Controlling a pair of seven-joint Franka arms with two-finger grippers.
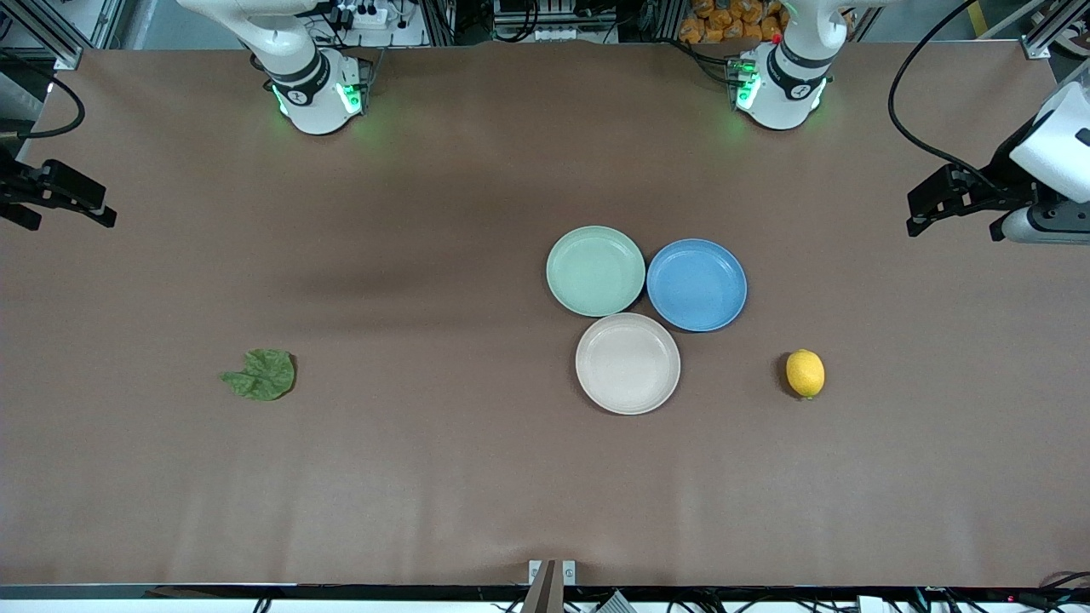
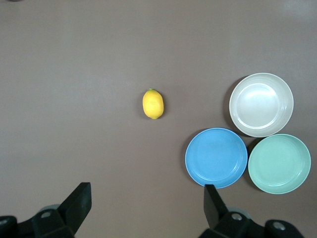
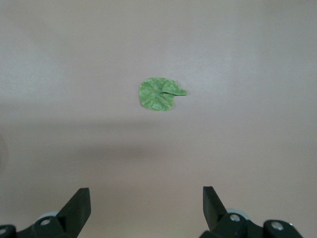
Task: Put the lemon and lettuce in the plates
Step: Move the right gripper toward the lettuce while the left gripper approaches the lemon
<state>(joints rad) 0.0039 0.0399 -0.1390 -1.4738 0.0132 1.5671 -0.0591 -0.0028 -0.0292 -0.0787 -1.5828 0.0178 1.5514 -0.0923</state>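
I see both grippers, left gripper (image 1: 949,204) and right gripper (image 1: 64,197), hovering with jaws apart, lemon (image 1: 805,373) and lettuce (image 1: 262,375) lying on the desk (image 1: 426,477).

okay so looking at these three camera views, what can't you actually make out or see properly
- Lettuce underside: hidden in every view; the leaf lies flat on the table.
- Lemon underside: hidden against the table.
- Right gripper: cut by the front view's edge.
- Left gripper: its arm runs off the front view's edge.
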